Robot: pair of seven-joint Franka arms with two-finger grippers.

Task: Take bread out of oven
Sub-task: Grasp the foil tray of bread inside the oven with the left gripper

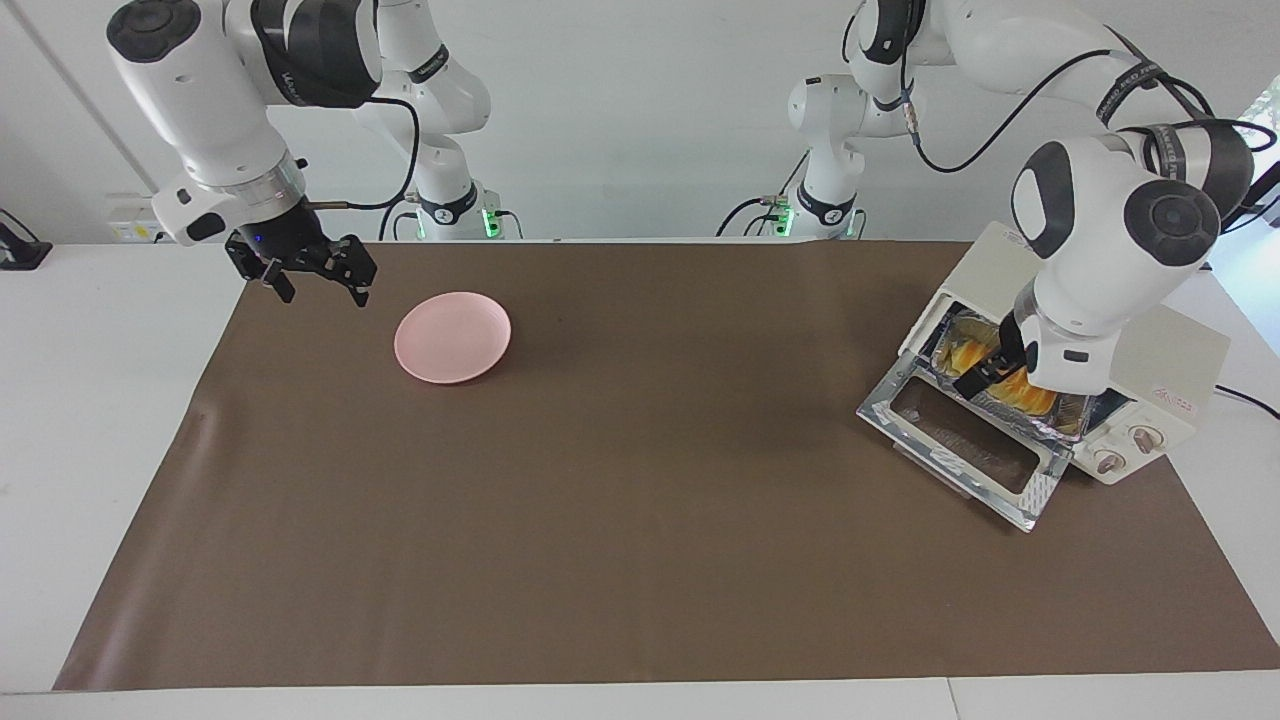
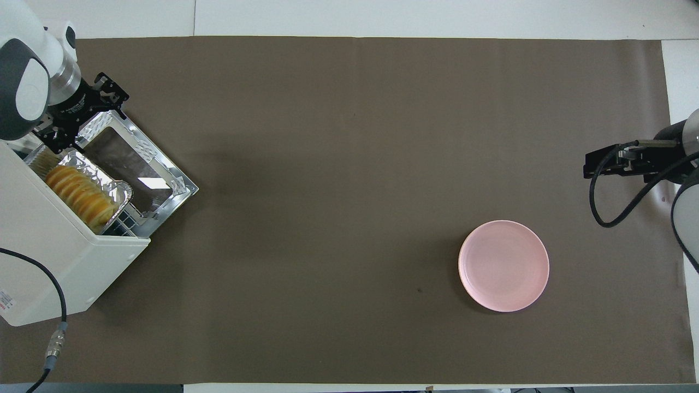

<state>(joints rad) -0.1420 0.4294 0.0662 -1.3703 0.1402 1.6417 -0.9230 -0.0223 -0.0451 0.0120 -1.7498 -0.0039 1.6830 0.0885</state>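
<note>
The cream-white oven [image 1: 1165, 350] stands at the left arm's end of the table with its glass door [image 1: 965, 440] folded down open. The golden ridged bread [image 1: 1035, 400] lies in a crinkled foil tray [image 1: 1065, 425] at the oven's mouth. My left gripper [image 1: 980, 378] reaches above the open door and the tray's end farther from the robots. In the overhead view the bread [image 2: 79, 194] lies in the tray [image 2: 117, 188], with the left gripper [image 2: 46, 139] at the tray's corner by the oven [image 2: 38, 256]. My right gripper [image 1: 320, 290] is open and empty, and that arm waits.
A round pink plate [image 1: 452, 337] [image 2: 503, 266] lies on the brown mat toward the right arm's end, just beside the waiting right gripper [image 2: 590, 166]. The open door [image 2: 136, 164] juts out onto the mat. A cable runs from the oven's back.
</note>
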